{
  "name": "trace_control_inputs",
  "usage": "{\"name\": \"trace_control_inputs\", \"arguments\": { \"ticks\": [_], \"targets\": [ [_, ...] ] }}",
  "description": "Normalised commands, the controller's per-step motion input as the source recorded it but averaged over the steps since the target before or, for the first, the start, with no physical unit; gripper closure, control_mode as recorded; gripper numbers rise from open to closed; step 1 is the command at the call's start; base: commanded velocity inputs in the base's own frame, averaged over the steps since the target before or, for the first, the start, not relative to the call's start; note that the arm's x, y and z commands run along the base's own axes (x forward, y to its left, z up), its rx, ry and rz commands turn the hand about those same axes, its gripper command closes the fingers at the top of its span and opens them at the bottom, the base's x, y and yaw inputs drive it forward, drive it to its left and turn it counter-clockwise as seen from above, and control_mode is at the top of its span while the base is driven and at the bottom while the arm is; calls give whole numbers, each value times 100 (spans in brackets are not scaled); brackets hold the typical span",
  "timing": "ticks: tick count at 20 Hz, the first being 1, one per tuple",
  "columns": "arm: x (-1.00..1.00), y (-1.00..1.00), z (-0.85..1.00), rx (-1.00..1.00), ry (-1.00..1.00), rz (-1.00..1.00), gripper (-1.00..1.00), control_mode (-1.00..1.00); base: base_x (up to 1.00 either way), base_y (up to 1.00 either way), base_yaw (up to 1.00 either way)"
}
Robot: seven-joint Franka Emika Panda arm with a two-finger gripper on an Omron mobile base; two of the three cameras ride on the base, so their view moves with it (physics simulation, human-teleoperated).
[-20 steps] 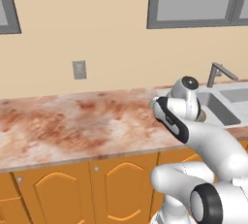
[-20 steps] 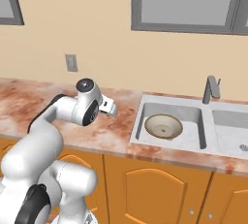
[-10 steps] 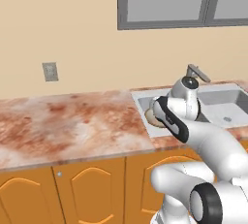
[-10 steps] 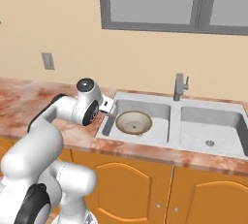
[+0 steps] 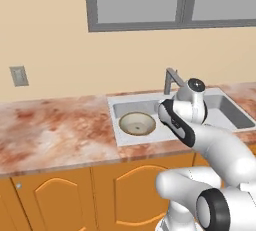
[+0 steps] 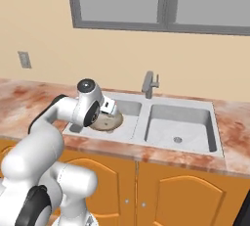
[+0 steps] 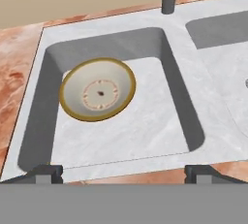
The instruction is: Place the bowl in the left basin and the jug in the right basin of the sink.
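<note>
Two small dark fingertips of my gripper point(image 7: 124, 172) stand spread wide at the bottom of the hand view, with nothing between them, hovering over the front rim of the pale grey stone-like double sink point(image 7: 174, 60). The wide shallow cream bowl with a tan-brown rim point(image 7: 98, 95) sits on the floor of the left basin point(image 7: 140, 131), toward its left rear part, upright, its small dark centre ring showing. Beside it, past the divider, lies the right basin point(image 6: 178, 127) with a round metal drain point(image 6: 177, 140). Behind the divider rises the grey metal faucet point(image 6: 149, 84). No writing or label can be read anywhere. Mottled reddish-brown stone counter point(image 5: 50, 130) surrounds the sink.
</note>
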Motion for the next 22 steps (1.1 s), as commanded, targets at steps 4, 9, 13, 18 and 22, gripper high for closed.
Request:
{"name": "trace_control_inputs", "arguments": {
  "ticks": [4,9,13,18,22],
  "targets": [
    [0,0,0,0,0,0,-100,100,0,-51,0],
    [0,0,0,0,0,0,-100,100,0,-56,0],
    [0,0,0,0,0,0,-100,100,0,-60,0],
    [0,0,0,0,0,0,-100,100,0,-63,0],
    [0,0,0,0,0,0,-100,100,0,-63,0]
  ]
}}
